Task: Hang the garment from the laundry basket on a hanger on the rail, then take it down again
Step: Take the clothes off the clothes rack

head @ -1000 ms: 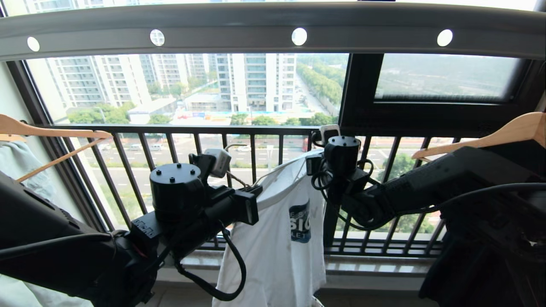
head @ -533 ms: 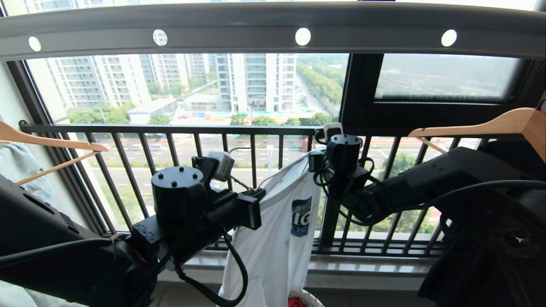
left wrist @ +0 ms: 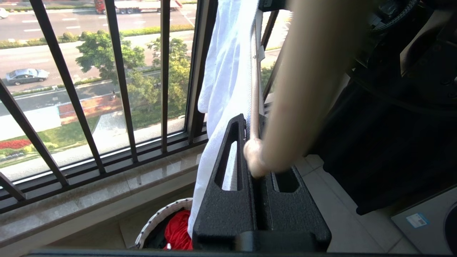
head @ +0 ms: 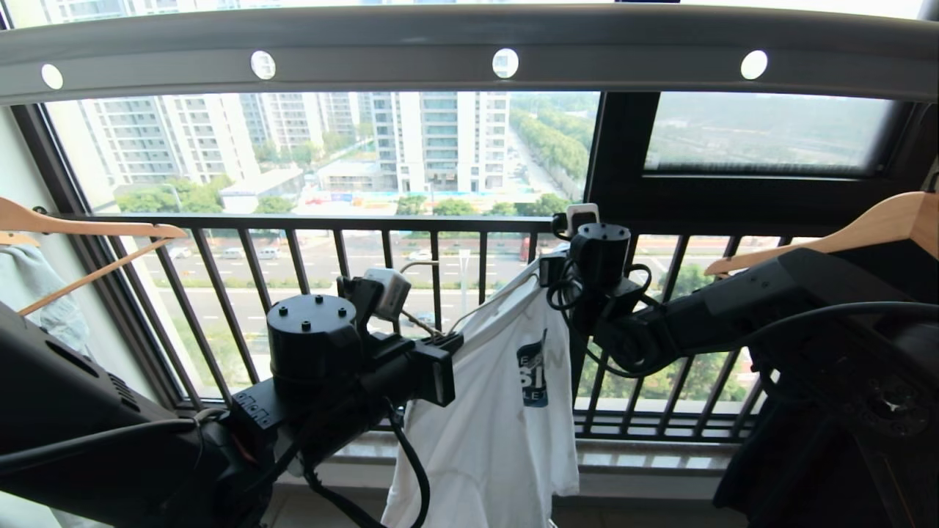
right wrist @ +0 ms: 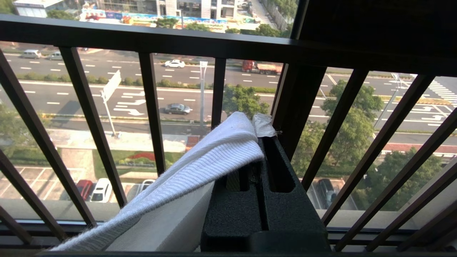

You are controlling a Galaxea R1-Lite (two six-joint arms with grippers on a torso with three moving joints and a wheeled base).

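The rail, a broad grey bar with round holes, runs overhead well above both grippers, and behind them stand the black window bars. Between the two grippers hangs the garment, a white T-shirt with a dark blue graphic on its chest, its body falling straight down below them toward the floor. The right gripper is raised level with the top of the window bars, and its fingers are closed tight on the ribbed neckline of the garment, which drapes over one finger and away to the side in the right wrist view. The left gripper sits lower and to the robot's left of the right one, its jaws pressed together on the thin cream-white rod of the hanger; in the left wrist view the rod runs up from between the fingers with the shirt fabric beside it, and a rounded cream end shows at the fingertips. A thin pale line of the hanger rises from the left gripper toward the right gripper. Below the left gripper, on the floor by the sill, is the rim of the laundry basket with a red garment inside. Thick wooden hangers hang far out to either side of the arms.
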